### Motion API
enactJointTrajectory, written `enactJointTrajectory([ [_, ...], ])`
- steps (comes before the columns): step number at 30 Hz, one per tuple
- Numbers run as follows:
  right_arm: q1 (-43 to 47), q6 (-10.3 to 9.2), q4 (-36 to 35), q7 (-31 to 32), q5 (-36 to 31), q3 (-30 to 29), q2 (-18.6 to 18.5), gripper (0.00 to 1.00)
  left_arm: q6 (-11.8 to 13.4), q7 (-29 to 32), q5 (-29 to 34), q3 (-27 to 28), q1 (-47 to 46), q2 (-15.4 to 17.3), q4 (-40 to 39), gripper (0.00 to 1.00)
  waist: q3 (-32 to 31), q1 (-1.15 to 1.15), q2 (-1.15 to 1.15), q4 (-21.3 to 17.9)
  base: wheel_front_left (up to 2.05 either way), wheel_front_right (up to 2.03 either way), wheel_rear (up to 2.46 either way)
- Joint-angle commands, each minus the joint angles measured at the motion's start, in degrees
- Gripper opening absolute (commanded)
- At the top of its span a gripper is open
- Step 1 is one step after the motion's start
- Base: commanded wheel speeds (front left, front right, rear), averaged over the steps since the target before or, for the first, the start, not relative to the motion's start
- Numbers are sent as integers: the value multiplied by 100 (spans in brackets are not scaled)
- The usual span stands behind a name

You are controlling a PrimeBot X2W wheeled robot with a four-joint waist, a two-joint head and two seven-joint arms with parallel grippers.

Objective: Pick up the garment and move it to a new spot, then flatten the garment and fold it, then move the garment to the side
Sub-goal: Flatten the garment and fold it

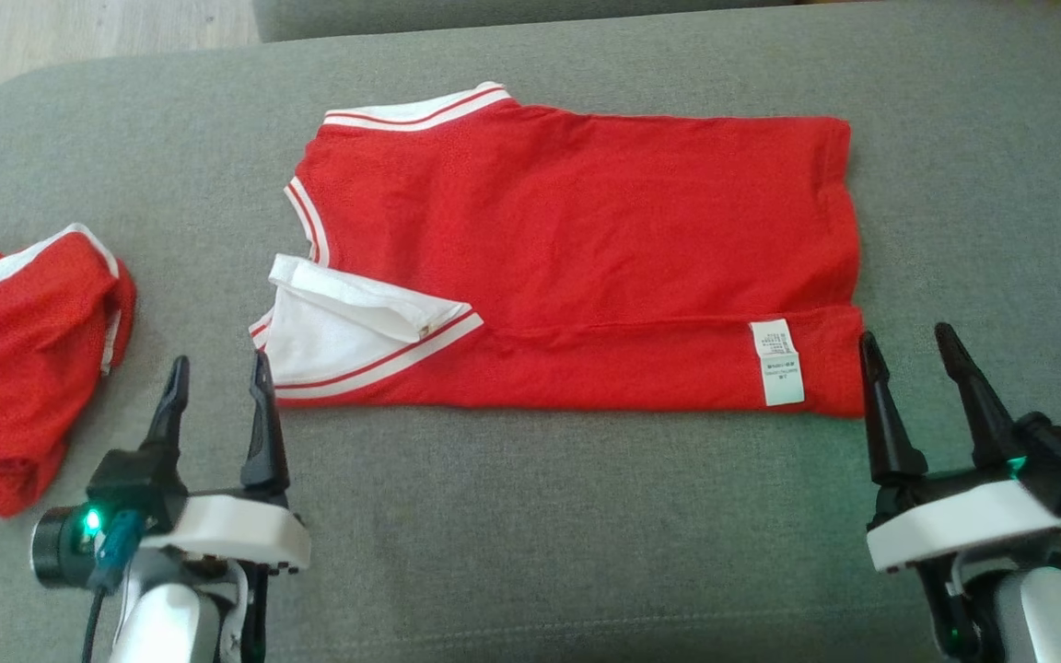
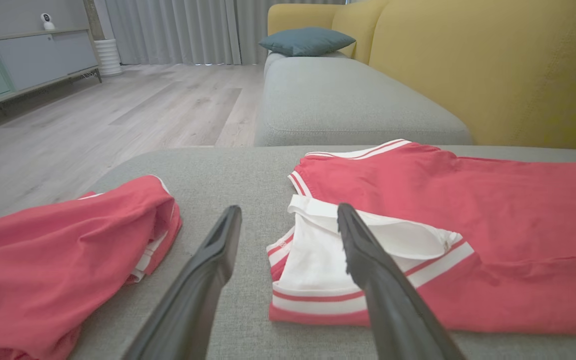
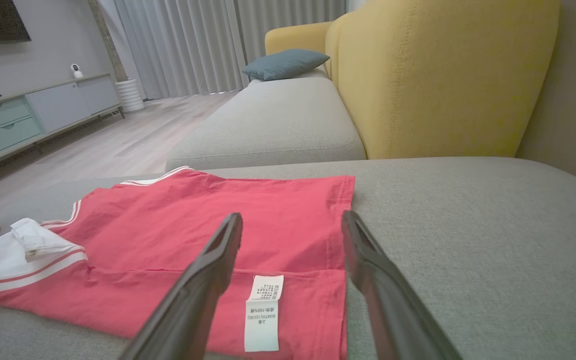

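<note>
Fold: left gripper (image 1: 219, 364) and right gripper (image 1: 907, 336) released, empty, corners of the red white-trimmed fabric garment (image 1: 586, 230) just beyond their fingertips; I would pinch both evenly.

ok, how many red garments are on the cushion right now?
2. A spread red garment lies in the middle of the grey cushion; a crumpled red garment sits at its left edge. More could be hidden inside the crumpled one.
</note>
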Motion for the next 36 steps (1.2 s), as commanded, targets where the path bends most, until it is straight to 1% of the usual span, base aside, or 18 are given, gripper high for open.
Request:
enactJointTrajectory([
  [1, -60, 43, -224, 29, -41, 80, -5, 100, 13, 19, 19, 141, -158, 131, -175, 100, 10, 0, 0, -1, 0, 0, 0],
  [6, -40, 43, -78, 185, -5, -6, -3, 100, -162, 258, -29, 0, -386, 173, 4, 100, 121, 0, 0, -13, 0, 0, 0],
  [12, -190, 43, 322, 465, 103, 1, -94, 100, -415, 862, -280, -29, -860, 235, 581, 100, 409, 0, 0, -56, 0, 0, 0],
  [21, -740, 43, 1086, 903, 269, 47, -179, 100, -645, 1862, -692, 67, -1603, 340, 1530, 100, 834, 0, 0, -116, 0, 0, 0],
  [28, -987, 43, 1488, 1257, 451, 157, -162, 100, -863, 2308, -909, 1, -1815, 335, 1756, 100, 941, 0, 0, -109, 0, 0, 0],
  [29, -1015, 43, 1538, 1347, 477, 190, -163, 66, -897, 2357, -927, -17, -1830, 344, 1761, 87, 954, 0, 0, -112, 0, 0, 0],
  [30, -1038, 43, 1580, 1441, 511, 223, -158, 42, -928, 2391, -950, -28, -1838, 350, 1759, 44, 962, 0, 0, -113, 0, 0, 0],
  [31, -1064, 43, 1609, 1524, 550, 250, -159, 0, -954, 2428, -966, -43, -1842, 359, 1753, 0, 974, 0, 0, -116, 0, 0, 0],
  [34, -1122, 43, 1637, 1640, 646, 299, -189, 0, -1011, 2464, -976, -95, -1835, 385, 1670, 0, 990, 0, 0, -116, 0, 0, 0],
  [36, -1131, 43, 1633, 1643, 688, 293, -211, 0, -998, 2399, -959, -109, -1808, 394, 1567, 0, 976, 0, 0, -101, 0, 0, 0],
])
